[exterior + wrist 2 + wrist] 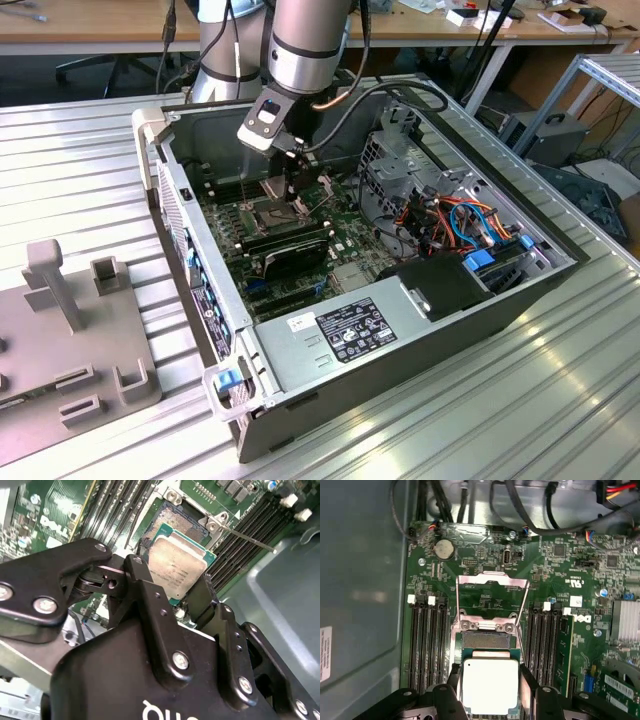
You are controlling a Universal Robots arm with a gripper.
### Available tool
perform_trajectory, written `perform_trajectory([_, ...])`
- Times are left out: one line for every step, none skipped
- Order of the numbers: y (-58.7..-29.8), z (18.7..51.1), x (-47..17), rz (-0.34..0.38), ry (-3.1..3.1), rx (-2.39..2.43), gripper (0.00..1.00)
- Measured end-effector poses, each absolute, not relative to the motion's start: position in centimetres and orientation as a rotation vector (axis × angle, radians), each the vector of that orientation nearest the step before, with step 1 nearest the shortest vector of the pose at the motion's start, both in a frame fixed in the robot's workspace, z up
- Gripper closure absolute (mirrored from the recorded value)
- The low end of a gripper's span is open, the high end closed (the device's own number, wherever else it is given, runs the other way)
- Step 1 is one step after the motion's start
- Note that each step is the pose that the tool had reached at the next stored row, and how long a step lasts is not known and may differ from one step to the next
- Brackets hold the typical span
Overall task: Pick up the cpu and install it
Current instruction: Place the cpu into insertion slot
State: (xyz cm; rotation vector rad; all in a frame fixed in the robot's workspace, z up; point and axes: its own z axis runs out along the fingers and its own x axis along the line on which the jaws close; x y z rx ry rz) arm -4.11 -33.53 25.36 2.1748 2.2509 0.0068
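The cpu (177, 567) sits between the fingers (200, 597), over the socket (175, 522) on the motherboard (555, 560) inside the case (480, 330).

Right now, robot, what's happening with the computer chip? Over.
Copy: gripper shut on the cpu. It hangs over the open socket, not seated. The metal frame is hinged up; nothing seen blocking.

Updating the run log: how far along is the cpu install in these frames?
Done: the cpu is picked up, clamped at its edges by the gripper. In hand: it hangs over the open socket, apparently not seated, judging by both wrist views. Left: seating it; the hinged frame stands raised, not closed.
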Motion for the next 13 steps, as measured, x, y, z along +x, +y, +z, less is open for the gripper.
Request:
perform_trajectory([-33.5,25.4,-4.1,0.007,2.238,2.188,0.45])
perform_trajectory([-33.5,25.4,-4.1,0.007,2.231,2.195,0.45])
perform_trajectory([-33.5,25.4,-4.1,0.006,2.231,2.195,0.45])
perform_trajectory([-33.5,25.3,-4.1,0.007,2.231,2.195,0.45])
perform_trajectory([-33.5,25.3,-4.1,0.007,2.231,2.195,0.45])
perform_trajectory([-33.5,25.3,-4.1,0.007,2.231,2.195,0.45])
perform_trajectory([-33.5,25.3,-4.1,0.008,2.231,2.195,0.45])
perform_trajectory([-33.5,25.2,-4.1,0.007,2.231,2.195,0.45])
perform_trajectory([-33.5,25.0,-4.1,0.007,2.231,2.195,0.45])
perform_trajectory([-33.5,24.8,-4.1,0.007,2.231,2.196,0.45])
perform_trajectory([-33.5,24.6,-4.1,0.007,2.231,2.196,0.45])
perform_trajectory([-33.4,24.3,-4.1,0.007,2.231,2.195,0.45])
perform_trajectory([-33.4,24.1,-4.1,0.007,2.231,2.195,0.45])
